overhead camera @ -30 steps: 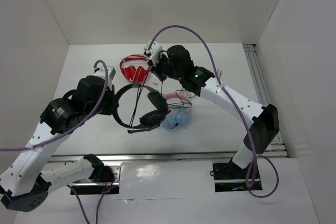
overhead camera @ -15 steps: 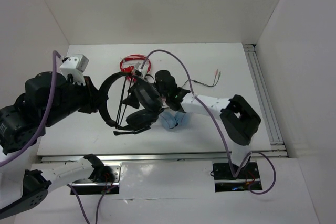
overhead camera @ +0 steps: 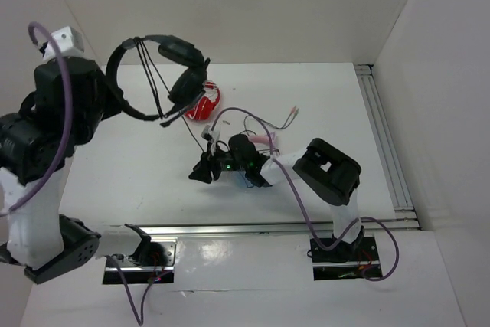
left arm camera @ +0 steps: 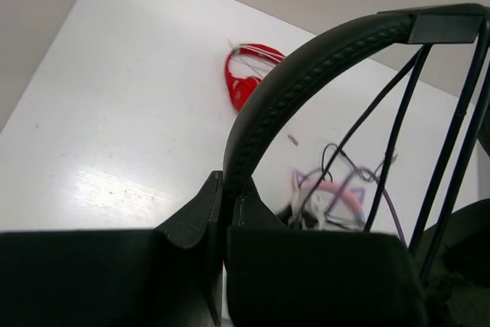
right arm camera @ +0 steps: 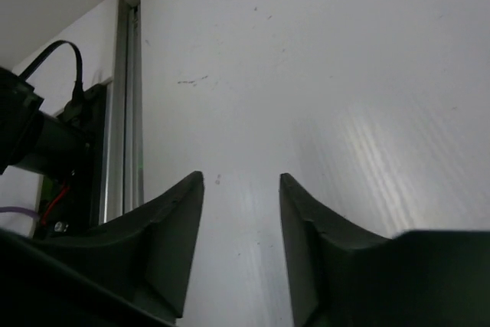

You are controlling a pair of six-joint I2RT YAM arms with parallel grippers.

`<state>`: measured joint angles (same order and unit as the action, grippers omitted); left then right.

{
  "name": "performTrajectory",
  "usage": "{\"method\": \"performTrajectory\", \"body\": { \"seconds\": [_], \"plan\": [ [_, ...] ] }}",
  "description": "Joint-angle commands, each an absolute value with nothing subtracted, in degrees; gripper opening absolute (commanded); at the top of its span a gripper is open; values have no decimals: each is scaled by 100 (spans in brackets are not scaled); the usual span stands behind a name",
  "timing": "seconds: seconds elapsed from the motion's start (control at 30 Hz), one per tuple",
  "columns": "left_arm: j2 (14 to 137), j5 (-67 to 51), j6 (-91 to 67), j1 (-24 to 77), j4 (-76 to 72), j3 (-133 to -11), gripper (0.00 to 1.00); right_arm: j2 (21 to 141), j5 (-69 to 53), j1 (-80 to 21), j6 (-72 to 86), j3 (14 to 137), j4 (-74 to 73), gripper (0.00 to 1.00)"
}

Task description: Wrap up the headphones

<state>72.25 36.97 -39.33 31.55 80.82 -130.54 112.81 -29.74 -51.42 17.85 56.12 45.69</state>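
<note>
My right pincer (right arm camera: 241,189) hangs low over the table (right arm camera: 321,59), fingers partly apart, nothing between them. My left pincer (left arm camera: 227,198) is clamped tight on the headphones (overhead camera: 184,53) at the band, held high at far left, well apart from the right pincer.

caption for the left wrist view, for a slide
Left fingers shut on the headband of the black headphones, held over the table, red-and-white headphones lying beyond
</note>
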Motion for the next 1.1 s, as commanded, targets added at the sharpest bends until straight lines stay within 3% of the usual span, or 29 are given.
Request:
{"method": "performTrajectory", "body": {
  "seconds": [0.0,0.13,0.2,0.43,0.6,0.93,1.07],
  "plan": [
    [7874,3677,-3903,2454,7428,-13254,0,10838,-2936,-5326,1793,5275,5282,49],
    [8278,2876,-3578,1198,6996,-12877,0,10049,-2515,-5642,1416,4879,4880,22],
    [8533,2751,-3577,810,6908,-12632,0,9705,-2225,-5888,1240,4773,4563,0],
    [8543,3355,-3946,466,6539,-11041,0,7957,-275,-7153,510,5245,2385,0],
    [8491,3524,-4201,518,6232,-9567,0,7594,957,-8014,194,6309,451,0],
    [7306,2701,-3104,1896,4994,-6911,0,7919,2495,-7675,-1062,8182,-2134,0],
    [6768,1962,-2646,2258,4922,-6662,0,8112,2942,-7400,-1555,8481,-2891,0]
  ]
}}
